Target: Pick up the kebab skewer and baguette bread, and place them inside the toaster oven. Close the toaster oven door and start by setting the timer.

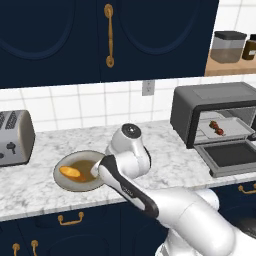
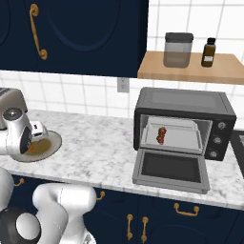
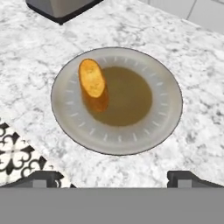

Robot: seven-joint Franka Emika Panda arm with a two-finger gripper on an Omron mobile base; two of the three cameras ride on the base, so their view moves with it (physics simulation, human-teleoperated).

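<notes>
Baguette bread [image 3: 92, 78] upper left of centre, on the plate [image 3: 166, 118], well above the end effector [image 3: 113, 177]. Fingers [image 3: 186, 178] spread wide, empty. Kebab skewer [image 2: 161, 134] inside the toaster oven [image 2: 190, 102].

We see a white-grey marble counter [image 2: 95, 157] across the middle of the frame, a white tiled wall [image 1: 75, 102] with an outlet [image 1: 148, 87] behind it, navy cabinets [image 1: 75, 35] with brass handles [image 1: 109, 35] above and below, and a wooden shelf [image 2: 190, 69] at upper right. Patterned floor tile [image 3: 15, 153] shows at lower left in the hand view.
</notes>
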